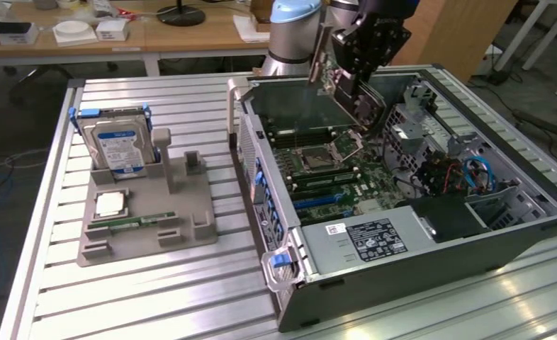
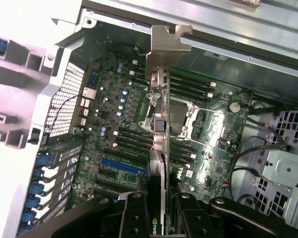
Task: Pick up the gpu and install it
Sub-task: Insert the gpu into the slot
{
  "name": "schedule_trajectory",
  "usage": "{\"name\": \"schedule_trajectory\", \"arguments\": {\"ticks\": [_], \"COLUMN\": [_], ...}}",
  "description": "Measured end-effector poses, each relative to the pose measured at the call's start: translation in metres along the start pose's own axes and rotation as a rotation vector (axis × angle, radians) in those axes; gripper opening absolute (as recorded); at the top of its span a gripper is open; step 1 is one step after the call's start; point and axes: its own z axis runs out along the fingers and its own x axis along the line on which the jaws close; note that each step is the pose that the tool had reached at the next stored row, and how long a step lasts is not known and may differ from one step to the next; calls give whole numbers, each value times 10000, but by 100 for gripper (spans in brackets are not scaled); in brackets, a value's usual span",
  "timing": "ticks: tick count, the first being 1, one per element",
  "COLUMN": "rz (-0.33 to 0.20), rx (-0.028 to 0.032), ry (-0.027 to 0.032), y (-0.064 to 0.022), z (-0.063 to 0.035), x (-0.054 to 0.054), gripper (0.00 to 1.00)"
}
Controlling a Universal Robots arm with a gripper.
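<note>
The gripper (image 1: 358, 79) hangs over the open computer case (image 1: 430, 241), its jaws pinching the graphics card (image 1: 343, 88) by the long upper edge. The card is in the air, above the motherboard (image 1: 340, 180) and not yet touching it. In the wrist view the graphics card (image 2: 159, 131) is seen edge-on, running from the gripper (image 2: 161, 206) out to its silver bracket (image 2: 166, 42), which points towards the case's long side wall.

The step in hand looks like lining up for the insert, and that deserves care. The card's line passes over the processor socket (image 2: 201, 119), while the long blue slot (image 2: 121, 166) lies off to one side of it. So the card probably needs a sideways shift before any descent. The bracket end should meet the row of blue-clipped openings (image 2: 44, 173) in the back wall. The bottom edge should sit parallel to the slot along its whole length. A straight, slow push down is best, since a tilted card could catch on the slot wall or the nearby memory sockets. Whether the card hangs truly upright is hard to judge from here.

On the bench (image 1: 165, 304) to the exterior view's left, the grey holder (image 1: 188, 237) carries a hard drive (image 1: 117, 145), well apart from the work.
</note>
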Motion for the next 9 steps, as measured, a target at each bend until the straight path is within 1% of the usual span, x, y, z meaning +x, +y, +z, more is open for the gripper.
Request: {"name": "schedule_trajectory", "arguments": {"ticks": [9], "rz": [-1011], "rx": [33], "ry": [42], "y": [0], "z": [1], "x": [0], "gripper": [26]}}
